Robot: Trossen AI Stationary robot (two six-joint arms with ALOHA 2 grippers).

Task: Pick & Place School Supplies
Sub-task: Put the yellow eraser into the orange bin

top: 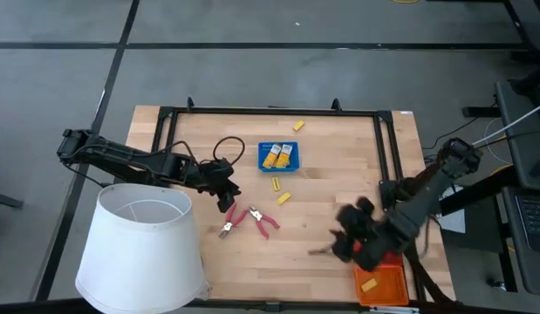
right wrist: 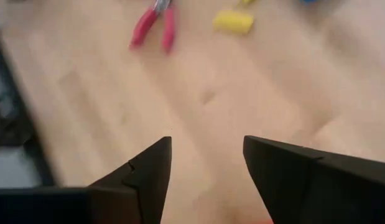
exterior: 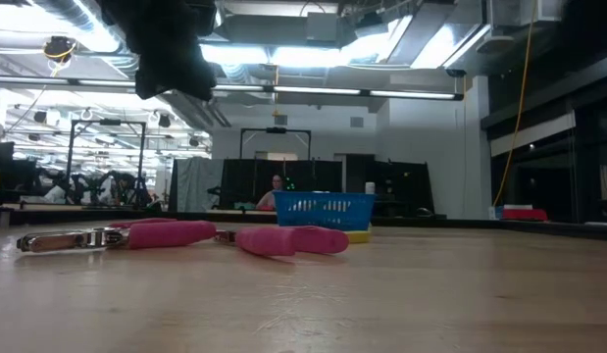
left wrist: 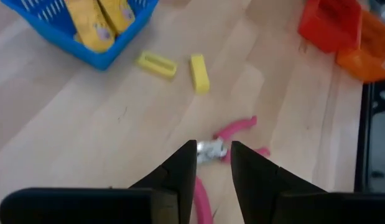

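The desk (top: 331, 218) is pale wood planking edged by a black frame, standing on a grey floor crossed by dark lines. At its near left corner sits a big white lampshade (top: 143, 247). Just right of it the left tool (top: 228, 194) hangs over two red-handled pliers (top: 249, 220), which lie splayed together mid-desk; its fingers (left wrist: 180, 171) stand a narrow gap apart, gripping nothing, with one plier's metal head showing between them. Beyond the pliers, two small yellow blocks (top: 279, 190) lie loose on the wood, and farther still a blue tray (top: 278, 156) holds flat yellow packs (top: 279, 156). Another yellow block (top: 297, 126) rests alone near the far edge. Over at the near right, the right tool (top: 344, 237) moves fast, high above bare planks, its fingers (right wrist: 148, 177) spread wide and empty; it is blurred from above, so its exact place is uncertain. Beside it an orange tray (top: 383, 283) at the near right corner carries one yellow piece (top: 368, 284). From desk height, a bright workshop opens behind: ceiling light strips, racks, and a seated person (exterior: 274, 194) far off.
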